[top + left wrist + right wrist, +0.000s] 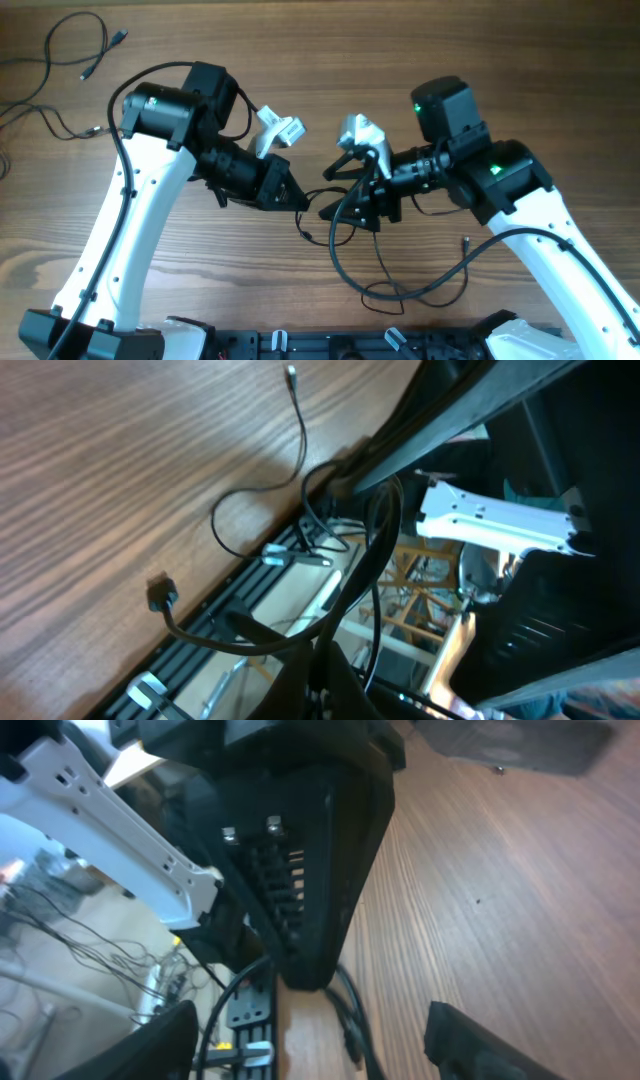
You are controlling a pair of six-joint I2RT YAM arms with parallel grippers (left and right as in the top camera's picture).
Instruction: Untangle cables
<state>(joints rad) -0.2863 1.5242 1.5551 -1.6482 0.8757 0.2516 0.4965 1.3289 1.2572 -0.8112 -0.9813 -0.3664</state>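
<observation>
Untangling partway: separated cables [88,70] loose at upper left, tangled cables [214,522] bunched centrally, left gripper [298,198] pinched on them, right gripper [335,190] spread apart.

Thin black cables [302,435], warm brown wood-grain table [500,60], white arms [130,230] with black joints, green indicator lights [417,107]

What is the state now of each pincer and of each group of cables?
left pincer: shut, gripping a strand of the centre cables.
right pincer: open, jaws wide apart, facing the left pincer.
centre cables: bunched and looped between the two pincers.
top-left cables: lying loose, away from both pincers.
</observation>
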